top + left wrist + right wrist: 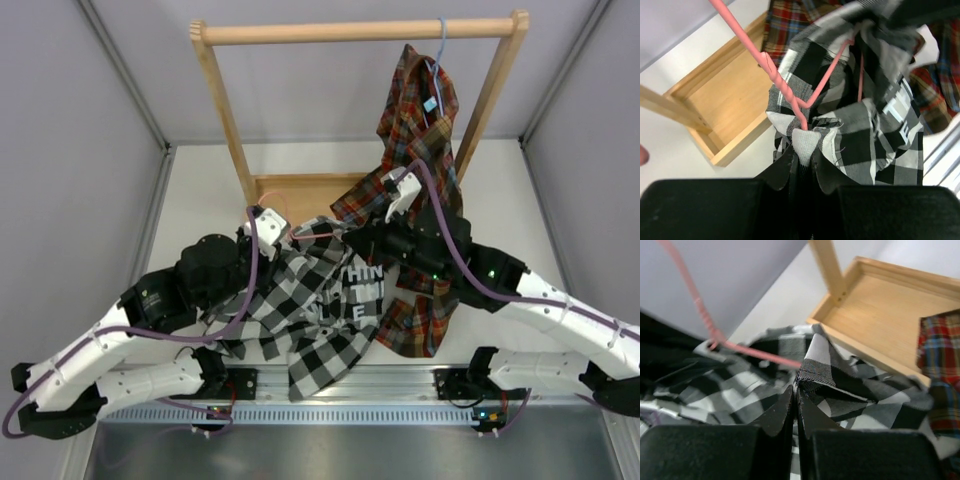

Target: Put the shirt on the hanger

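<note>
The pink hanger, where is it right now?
In the left wrist view the pink hanger runs from upper left down into the checked shirt, where the left gripper pinches the cloth, right of the wooden tray.

Shirt (880, 140): woven cloth, matt, black-and-white check; white printed lettering; loose frayed threads at one edge.
Hanger (785, 90): thin wire, pink coating, smooth, slight sheen; twisted at neck.
Plaid shirt (415, 130): soft matt cloth.
Rack (360, 32): pale bare wood, smooth; grain visible in base tray.
Table (200, 190): white, smooth, matt.
Rail (400, 412): brushed metal, dull shine.
</note>
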Robot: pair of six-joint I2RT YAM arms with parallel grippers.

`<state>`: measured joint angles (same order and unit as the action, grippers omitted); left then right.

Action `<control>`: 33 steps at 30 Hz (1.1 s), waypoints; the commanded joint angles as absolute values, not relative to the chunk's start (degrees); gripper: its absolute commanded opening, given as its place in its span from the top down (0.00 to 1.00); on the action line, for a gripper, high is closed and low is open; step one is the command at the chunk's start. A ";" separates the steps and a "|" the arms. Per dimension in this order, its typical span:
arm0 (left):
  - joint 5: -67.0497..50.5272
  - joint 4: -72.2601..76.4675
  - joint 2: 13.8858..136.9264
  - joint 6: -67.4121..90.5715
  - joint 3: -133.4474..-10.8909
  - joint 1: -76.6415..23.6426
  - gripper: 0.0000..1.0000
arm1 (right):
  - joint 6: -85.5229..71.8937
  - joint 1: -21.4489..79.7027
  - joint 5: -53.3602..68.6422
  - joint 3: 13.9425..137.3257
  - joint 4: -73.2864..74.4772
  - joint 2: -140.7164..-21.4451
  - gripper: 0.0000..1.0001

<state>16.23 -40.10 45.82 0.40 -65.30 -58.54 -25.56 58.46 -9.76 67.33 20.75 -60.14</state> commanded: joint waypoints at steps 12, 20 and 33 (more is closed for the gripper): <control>18.65 -25.30 51.58 1.93 -89.46 -58.54 1.00 | -30.94 72.23 -7.46 61.18 0.53 -57.74 1.00; 9.25 -21.35 49.40 0.27 -82.97 -58.62 1.00 | -32.00 72.77 -4.84 56.25 -5.19 -56.70 1.00; -1.85 -28.65 40.43 -10.11 -71.11 -58.54 1.00 | -28.13 72.95 2.11 52.55 32.15 -30.35 0.52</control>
<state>0.84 -31.64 40.97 -8.32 -72.62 -58.63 -29.52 72.20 -1.28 53.25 19.84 -35.46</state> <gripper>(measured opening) 0.133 0.475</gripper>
